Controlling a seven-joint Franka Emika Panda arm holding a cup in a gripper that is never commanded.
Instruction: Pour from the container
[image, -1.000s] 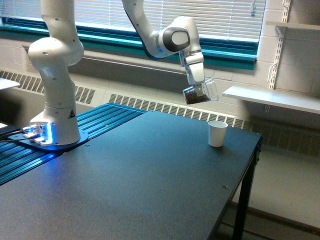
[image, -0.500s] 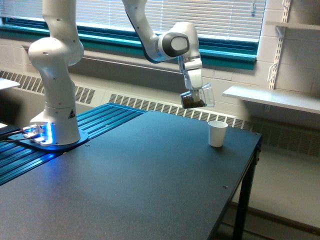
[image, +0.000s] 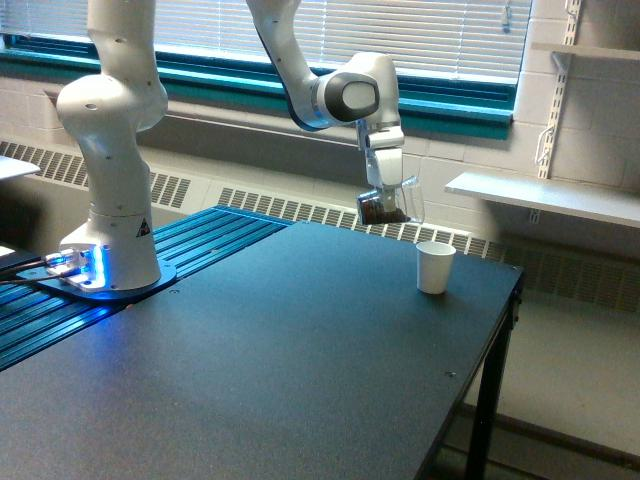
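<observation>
We're seeing the gripper (image: 385, 195) pinching the clear cup (image: 392, 204), brown bits sitting in its bottom. It's hanging tilted in the air above the dark table (image: 300, 360), up and toward the exterior view's left of the white paper cup (image: 434, 267).

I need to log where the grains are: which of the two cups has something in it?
The clear cup held in the gripper shows brown grains. The white paper cup on the table is opaque; its contents can't be seen.

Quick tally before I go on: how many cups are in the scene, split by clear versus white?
Clear plastic cup, held in the gripper, brown bits inside: 1
White paper cup, standing on the table: 1
Total cups: 2
</observation>
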